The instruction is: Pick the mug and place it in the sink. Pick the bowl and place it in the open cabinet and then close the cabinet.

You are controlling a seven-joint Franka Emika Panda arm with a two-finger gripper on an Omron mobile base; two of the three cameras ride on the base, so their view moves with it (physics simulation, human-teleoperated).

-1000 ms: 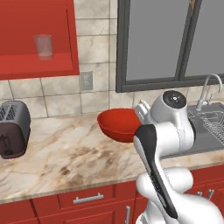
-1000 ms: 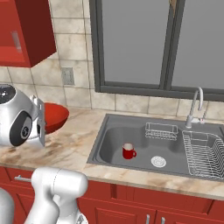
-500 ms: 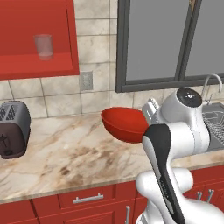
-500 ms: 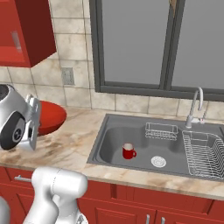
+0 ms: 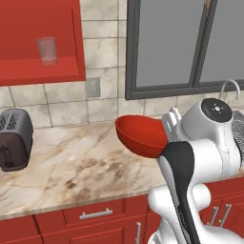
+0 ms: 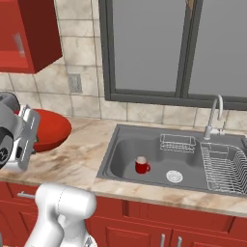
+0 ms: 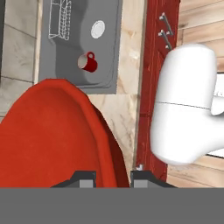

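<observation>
Since a second ago the bowl point(image 5: 141, 136) has risen off the counter point(image 5: 71, 162) and tipped, carried toward three o'clock in the left base view. The open cabinet point(image 5: 40, 43), its apparent destination, hangs at eleven o'clock with a clear glass point(image 5: 46, 50) on its shelf. The sink point(image 6: 144, 154), at three o'clock of the bowl in the right base view, already holds the mug point(image 6: 141, 165). The gripper point(image 7: 113, 178) has its jaws nearly closed, pinching the bowl's rim so it can travel clear of the counter.
</observation>
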